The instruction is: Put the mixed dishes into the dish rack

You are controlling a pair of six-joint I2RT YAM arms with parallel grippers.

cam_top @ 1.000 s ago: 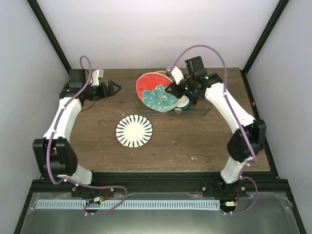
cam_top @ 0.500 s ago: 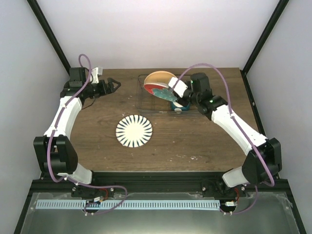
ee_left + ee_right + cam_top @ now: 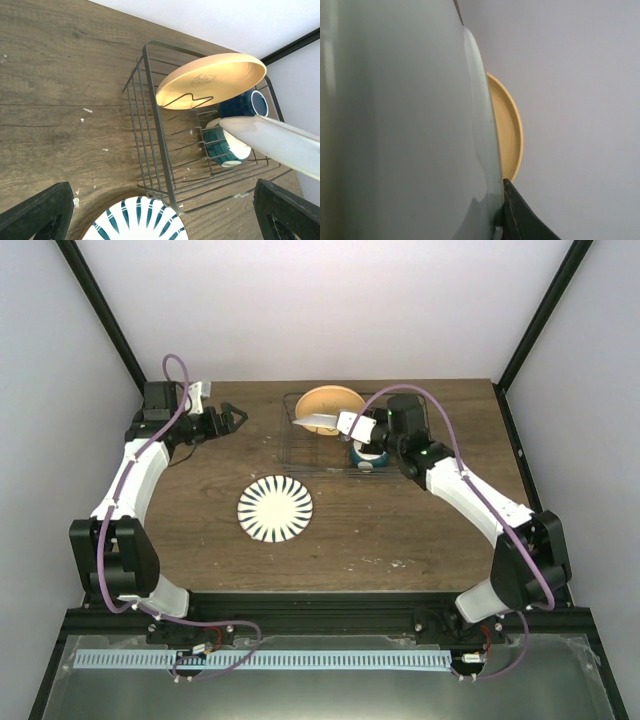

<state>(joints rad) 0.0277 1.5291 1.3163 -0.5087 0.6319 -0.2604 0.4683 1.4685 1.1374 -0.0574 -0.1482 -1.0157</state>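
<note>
- Right tool [image 3: 342, 424]: pinched on the rim of the floral plate [image 3: 280, 142], which is held tilted, pale underside shown, above the dish rack [image 3: 155, 95].
- Orange-yellow plate [image 3: 212, 80]: leant inside the dish rack, far left part.
- Left tool [image 3: 240, 418]: spread wide, held left of the dish rack.

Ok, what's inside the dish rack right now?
An orange plate leans in the rack, with a blue mug and a bowl beside it. The right claw holds a second plate over the rack, hiding whatever lies beneath it.
</note>
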